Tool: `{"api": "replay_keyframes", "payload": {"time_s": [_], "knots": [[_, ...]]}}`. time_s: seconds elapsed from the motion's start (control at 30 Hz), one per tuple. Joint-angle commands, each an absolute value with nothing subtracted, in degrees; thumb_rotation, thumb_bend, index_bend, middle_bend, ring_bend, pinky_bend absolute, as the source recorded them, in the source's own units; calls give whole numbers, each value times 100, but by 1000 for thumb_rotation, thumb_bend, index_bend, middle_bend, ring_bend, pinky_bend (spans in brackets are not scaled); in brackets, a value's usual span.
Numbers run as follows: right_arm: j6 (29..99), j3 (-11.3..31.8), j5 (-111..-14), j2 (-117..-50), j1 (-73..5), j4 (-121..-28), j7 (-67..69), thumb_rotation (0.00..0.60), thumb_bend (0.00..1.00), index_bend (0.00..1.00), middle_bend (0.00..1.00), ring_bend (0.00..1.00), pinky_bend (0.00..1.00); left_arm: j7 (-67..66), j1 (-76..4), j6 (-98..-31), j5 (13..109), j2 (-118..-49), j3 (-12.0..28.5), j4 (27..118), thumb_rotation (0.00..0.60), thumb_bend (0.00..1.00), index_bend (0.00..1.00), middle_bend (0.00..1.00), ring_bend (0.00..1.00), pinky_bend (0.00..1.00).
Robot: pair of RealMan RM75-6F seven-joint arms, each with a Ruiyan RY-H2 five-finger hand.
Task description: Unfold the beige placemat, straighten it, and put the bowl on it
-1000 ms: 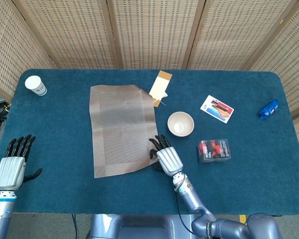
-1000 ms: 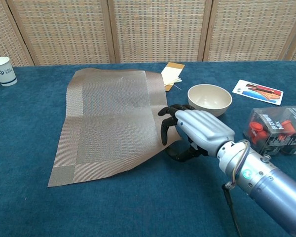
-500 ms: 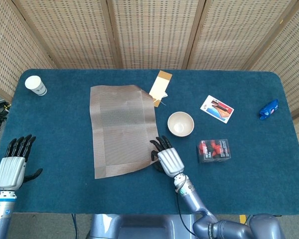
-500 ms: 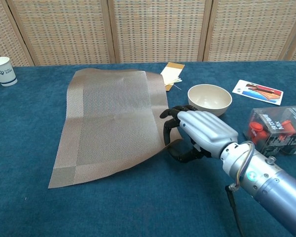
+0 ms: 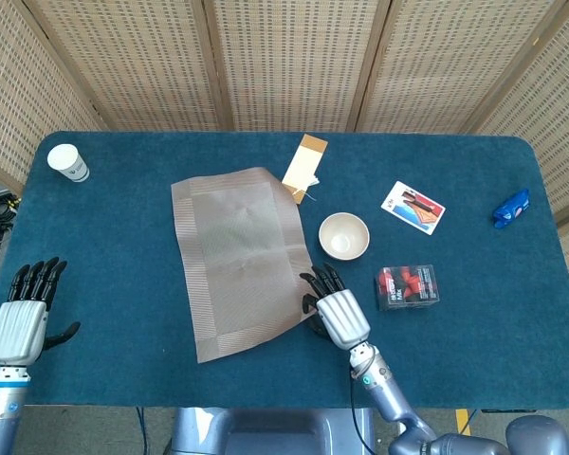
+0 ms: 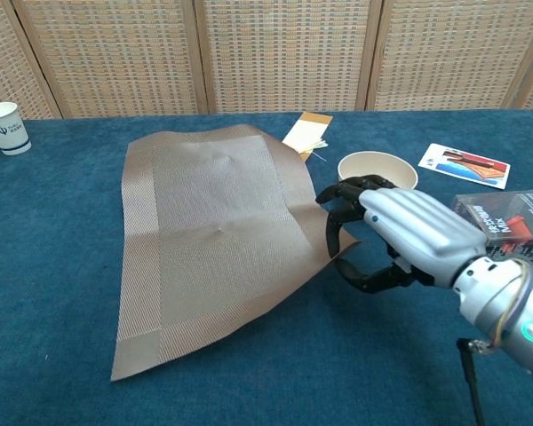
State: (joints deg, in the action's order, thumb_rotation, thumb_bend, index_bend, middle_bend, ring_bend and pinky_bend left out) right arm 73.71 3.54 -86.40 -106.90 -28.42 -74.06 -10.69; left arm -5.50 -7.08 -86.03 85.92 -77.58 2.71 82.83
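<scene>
A: Mat (image 5: pixel 244 259) lies unfolded but skewed on the table (image 5: pixel 474 313). Right hand (image 5: pixel 334 308) pinches its near right corner, likely to swing it square.

B: Bowl (image 5: pixel 344 235) sits just right of the mat, not on it (waiting). Left hand (image 5: pixel 24 311) hovers apart, fingers straight, holding nothing.

A: Chest view shows the corner lifted between the fingertips (image 6: pixel 336 199); head view alone shows the left hand.

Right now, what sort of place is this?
Probably a lab or demo tabletop: a table covered in blue felt, woven screens behind it, and mixed props like a paper cup and bowl.
</scene>
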Motion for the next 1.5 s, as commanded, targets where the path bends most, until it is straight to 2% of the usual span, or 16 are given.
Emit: {"api": "replay_keyframes", "payload": {"time_s": [0.03, 0.57, 0.93, 1.5], "knots": [[7495, 268, -8669, -10422, -2676, -7670, -1175, 600, 626, 629, 245, 121, 89, -558, -700, -8620, 8609, -7748, 266, 8307, 600, 180, 1, 0, 0, 0], [7766, 171, -8692, -9597, -2291, -8081, -1365, 600, 626, 640, 246, 122, 89, -547, -685, -8653, 8660, -7749, 256, 8346, 600, 180, 3, 0, 0, 0], [7559, 387, -8498, -9015, -2325, -8114, -1765, 600, 626, 653, 258, 133, 90, -556, -694, -8616, 8641, -7774, 264, 8327, 600, 180, 6, 0, 0, 0], [7505, 686, -8450, -8606, -2451, -8546, -2123, 600, 627, 652, 258, 135, 90, -561, -695, -8620, 8648, -7787, 272, 8328, 600, 179, 7, 0, 0, 0]]}}
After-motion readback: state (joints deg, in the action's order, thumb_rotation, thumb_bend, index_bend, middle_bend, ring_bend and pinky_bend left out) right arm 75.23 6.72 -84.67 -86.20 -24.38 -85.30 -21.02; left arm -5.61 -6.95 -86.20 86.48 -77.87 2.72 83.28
